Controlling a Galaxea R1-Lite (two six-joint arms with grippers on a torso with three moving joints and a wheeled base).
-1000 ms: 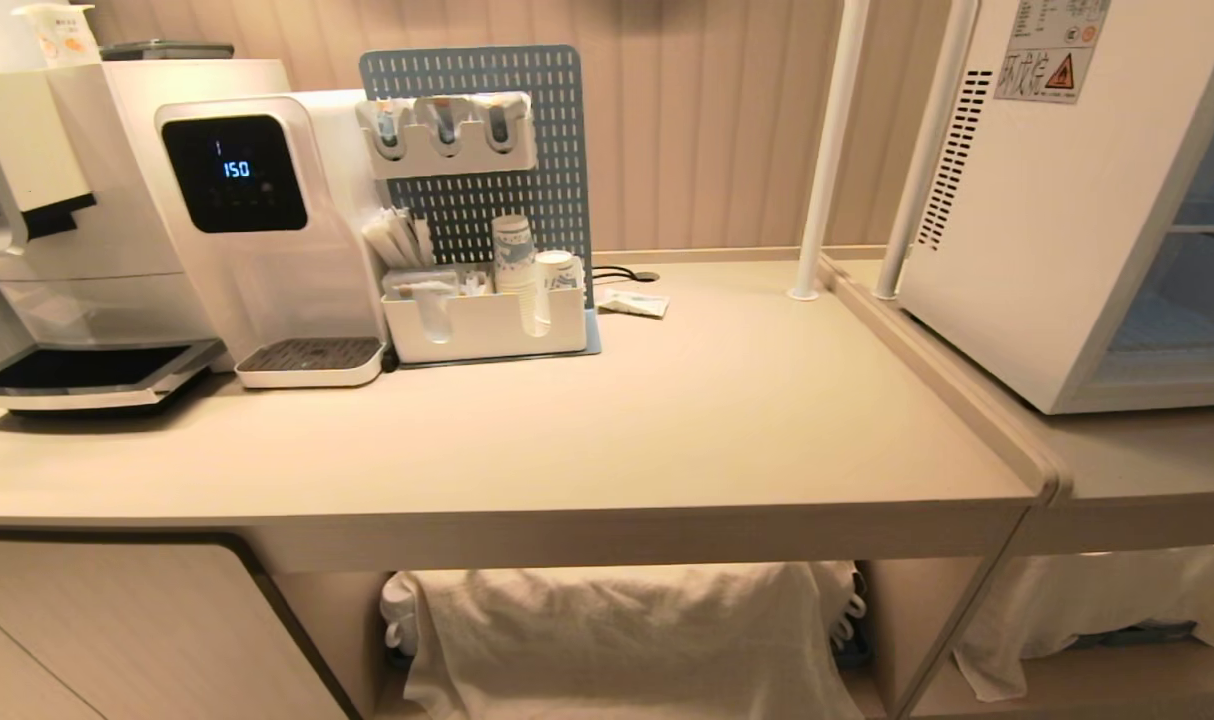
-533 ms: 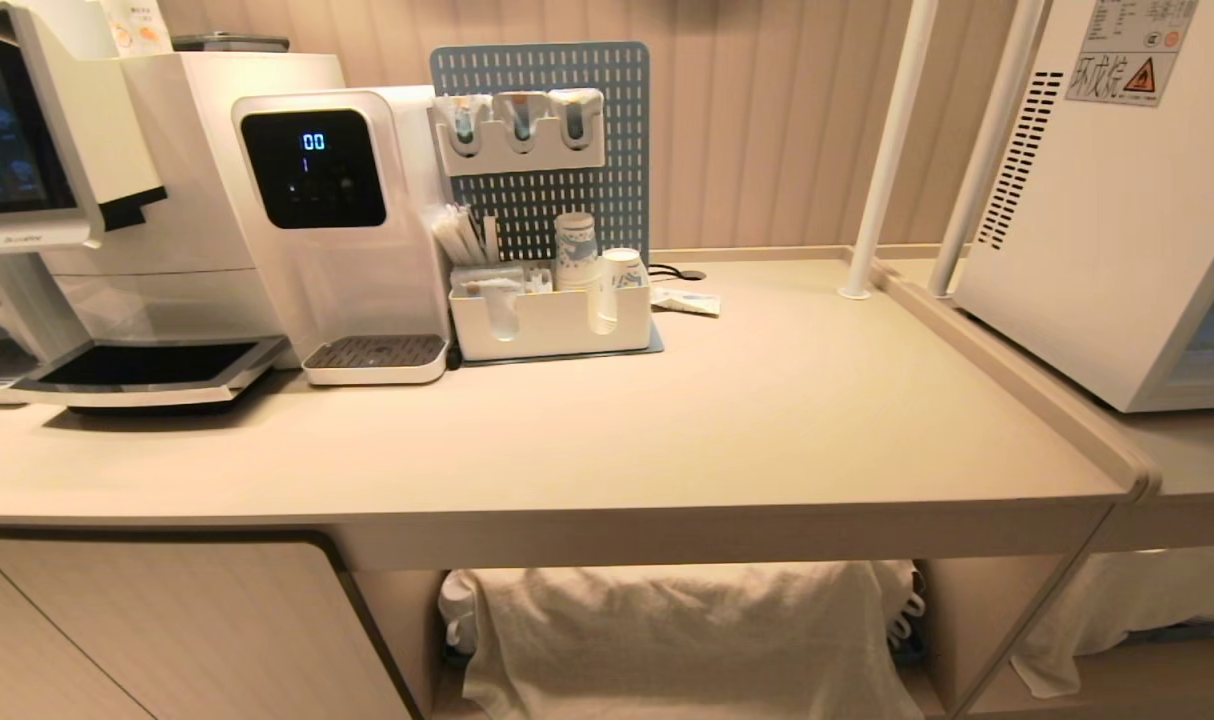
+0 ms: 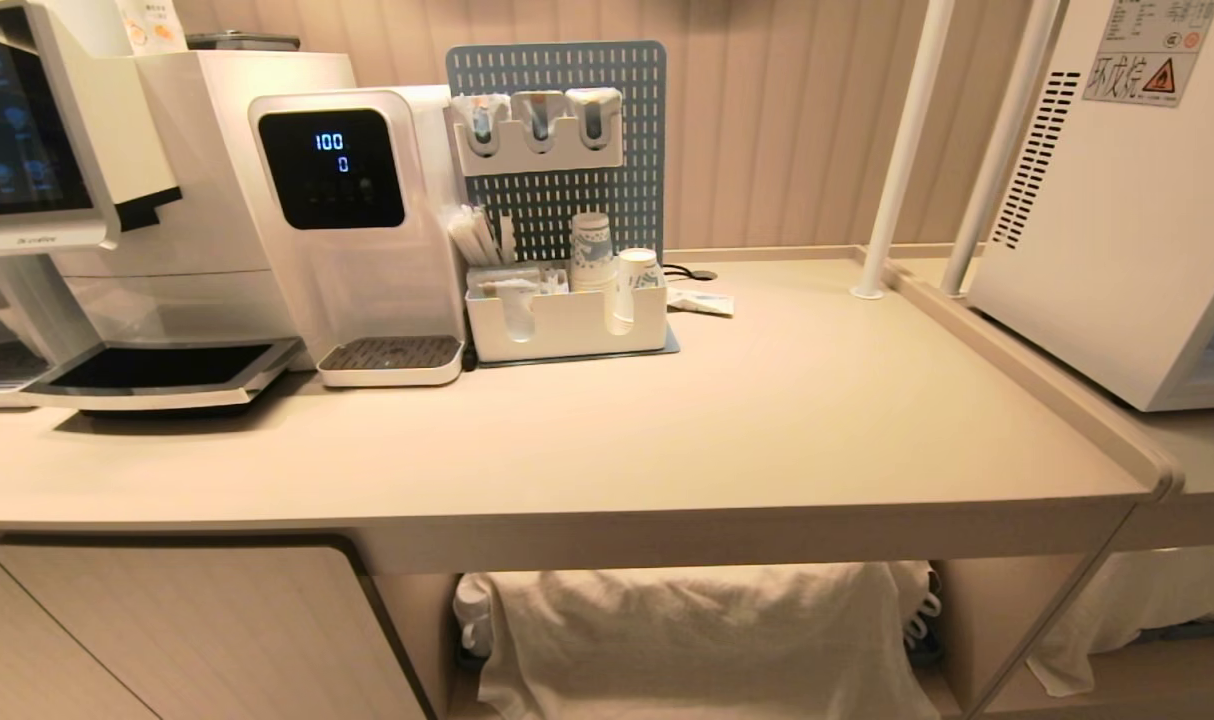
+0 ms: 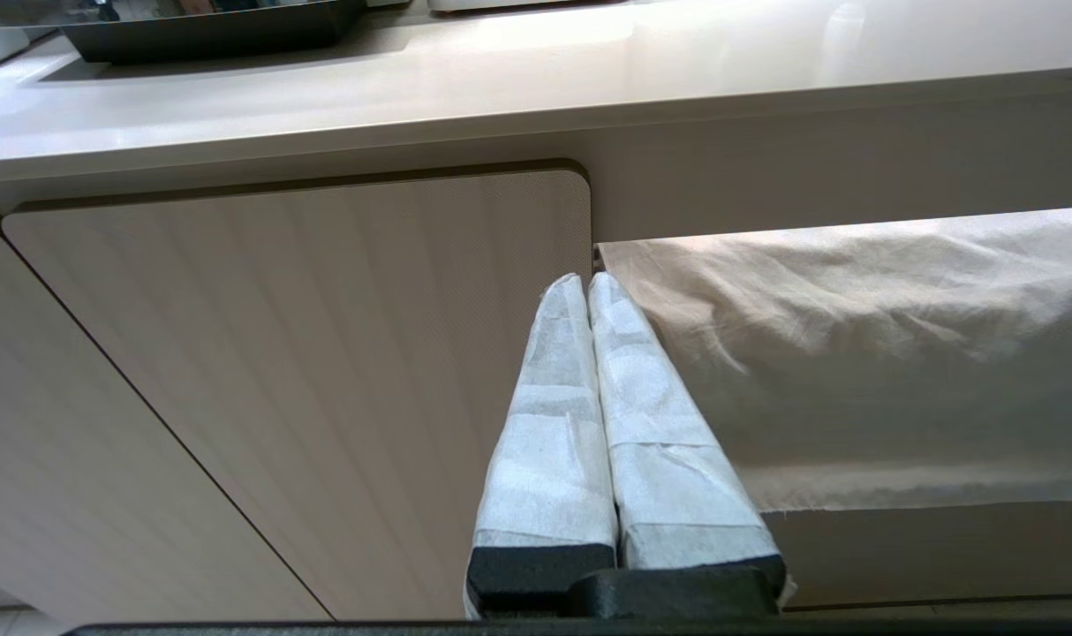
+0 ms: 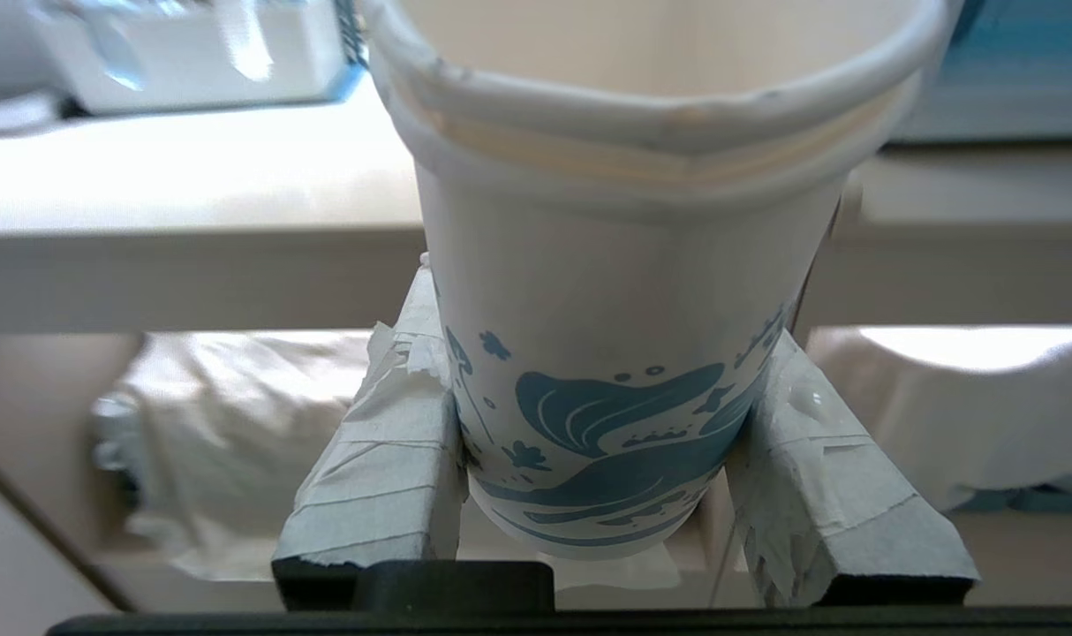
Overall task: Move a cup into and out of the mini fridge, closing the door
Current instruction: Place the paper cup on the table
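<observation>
The right end effector (image 5: 602,380) grips the cup (image 5: 624,291), its taped fingers (image 5: 386,468) pressed against either side of the cup's lower body, over the blue swirl print. The cup fills the centre of the right wrist view, upright, rim towards the top of the frame, held in front of the tabletop (image 5: 192,238) edge. Behind it, low in the frame, a pale cloth (image 5: 227,424) hangs over the space under the tabletop.

The left end effector (image 4: 587,287) is closed and empty, its wrapped fingers (image 4: 554,424) touching along their length. It points at a cabinet door (image 4: 280,371) below the tabletop, just beside the cloth.

In the head view neither arm shows. The fridge (image 3: 1117,220) stands at the right edge of the frame, its white side turned to the camera. A water dispenser (image 3: 357,220) and a coffee machine (image 3: 87,200) stand at upper left, with a blue pegboard (image 3: 557,190) and a white organiser (image 3: 567,320) holding stacked cups (image 3: 592,250) just right of them. The middle of the tabletop (image 3: 717,420) is bare.
</observation>
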